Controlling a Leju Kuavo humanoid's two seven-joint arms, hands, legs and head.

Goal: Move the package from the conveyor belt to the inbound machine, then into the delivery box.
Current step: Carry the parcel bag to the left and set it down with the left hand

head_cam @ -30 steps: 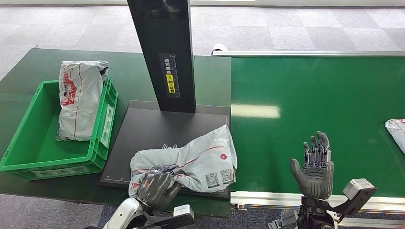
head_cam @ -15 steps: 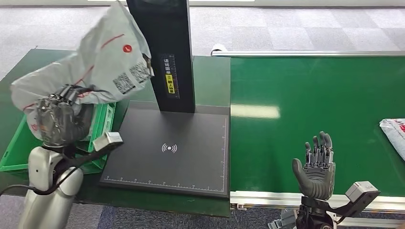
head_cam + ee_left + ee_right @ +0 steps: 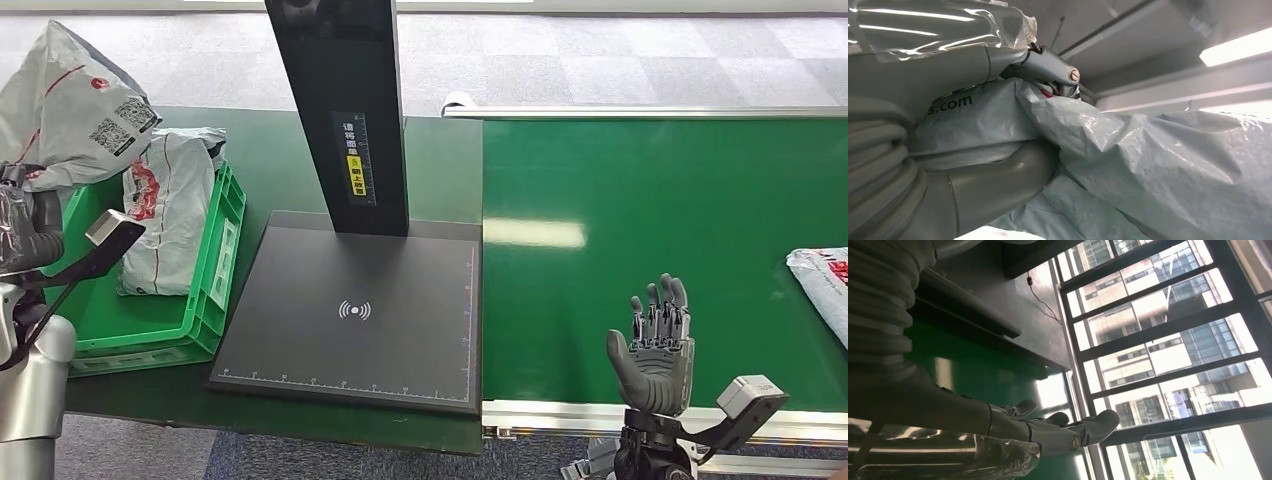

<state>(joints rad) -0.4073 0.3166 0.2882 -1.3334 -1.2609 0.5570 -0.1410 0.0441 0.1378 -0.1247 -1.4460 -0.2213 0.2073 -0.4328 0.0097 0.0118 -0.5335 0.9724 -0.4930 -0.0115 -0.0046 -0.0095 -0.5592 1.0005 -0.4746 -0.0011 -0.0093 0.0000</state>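
My left hand (image 3: 25,225) grips a grey plastic mailer package (image 3: 72,110) and holds it in the air above the far-left part of the green delivery box (image 3: 215,270). In the left wrist view the thumb and fingers (image 3: 998,185) are wrapped around the crumpled package (image 3: 1158,165). The black inbound machine plate (image 3: 350,310) with its upright post (image 3: 345,110) lies bare. My right hand (image 3: 655,350) stands upright with fingers spread over the near edge of the green conveyor belt (image 3: 660,220), holding nothing; the right wrist view shows its straight fingers (image 3: 1068,432).
A second grey package (image 3: 165,215) leans inside the green box. Another package (image 3: 820,290) lies on the belt at the right edge. The dark green table (image 3: 440,170) carries the box and machine. Carpet floor lies beyond.
My left arm has swung the package further left, from in front of the machine post to above the box's far-left side. The package on the belt has crept leftward. My right hand has barely moved.
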